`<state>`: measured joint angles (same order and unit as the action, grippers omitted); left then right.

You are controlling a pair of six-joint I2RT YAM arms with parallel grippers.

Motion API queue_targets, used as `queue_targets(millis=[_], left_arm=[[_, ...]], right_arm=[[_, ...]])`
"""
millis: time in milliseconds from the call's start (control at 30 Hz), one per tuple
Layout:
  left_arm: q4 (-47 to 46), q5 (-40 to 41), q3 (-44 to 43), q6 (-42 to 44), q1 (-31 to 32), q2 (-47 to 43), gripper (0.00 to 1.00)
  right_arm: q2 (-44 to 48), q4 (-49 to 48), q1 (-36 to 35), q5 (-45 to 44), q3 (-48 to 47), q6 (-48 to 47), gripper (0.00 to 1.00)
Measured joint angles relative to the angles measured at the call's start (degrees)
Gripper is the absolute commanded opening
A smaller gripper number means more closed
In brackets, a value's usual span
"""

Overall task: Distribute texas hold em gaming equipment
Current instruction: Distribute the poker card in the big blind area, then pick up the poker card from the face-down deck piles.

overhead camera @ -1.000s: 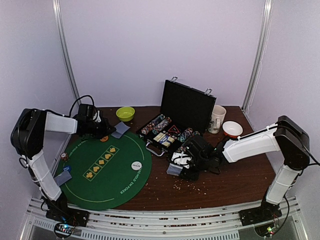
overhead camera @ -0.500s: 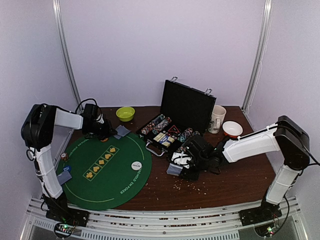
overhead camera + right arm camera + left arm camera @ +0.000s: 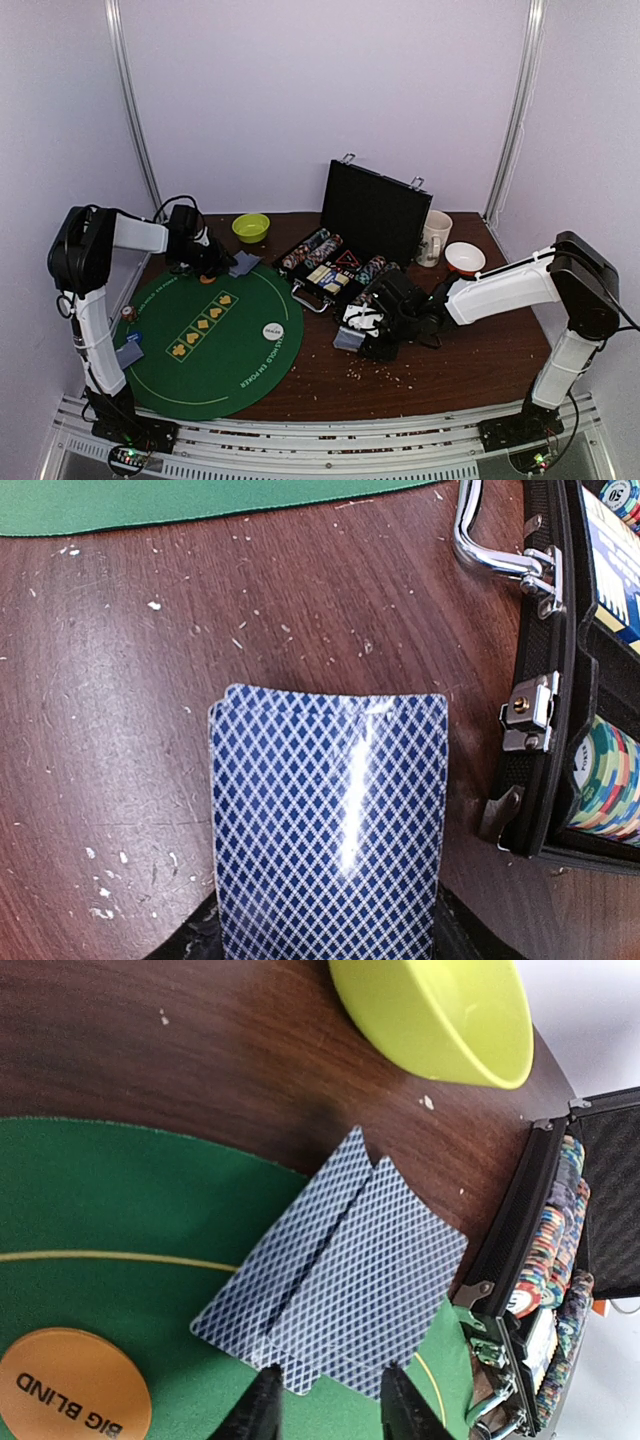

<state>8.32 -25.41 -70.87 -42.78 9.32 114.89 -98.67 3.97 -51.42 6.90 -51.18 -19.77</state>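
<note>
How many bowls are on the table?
2. A lime-green round bowl stands left of the open black case; a red-and-white round bowl stands right of the white mug. The case could hide others.

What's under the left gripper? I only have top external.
Observer: Two face-down cards, overlapping, straddling the edge of the green mat and the table. The left gripper has its fingers apart at their near edge.
Operator: Orange disc beside them?
Observer: The orange disc reads BIG BLIND.
Operator: Right gripper?
Observer: The right gripper pinches a stack of cards, backs up, beside the chip case.
</note>
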Motion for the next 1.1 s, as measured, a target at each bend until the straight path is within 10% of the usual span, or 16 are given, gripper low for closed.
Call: queue_targets(millis=[367,600,1100], left_arm=[[4.42,7.39,0.74,0.66,1.53,-9.81,0.62],[2.62,9.90,1.81,7.78,19.32,-24.11,0.70],[4.50,-5.60,1.88,13.16,37.66,-4.46,0.60]], right_arm=[[0.00,0.00,0.02,0.02,0.00,-0.02,0.59],[0.00,0.00,0.04,0.02,0.00,-0.35,0.59],[0.15,-0.44,0.04,0.83,0.22,-0.81,0.56]])
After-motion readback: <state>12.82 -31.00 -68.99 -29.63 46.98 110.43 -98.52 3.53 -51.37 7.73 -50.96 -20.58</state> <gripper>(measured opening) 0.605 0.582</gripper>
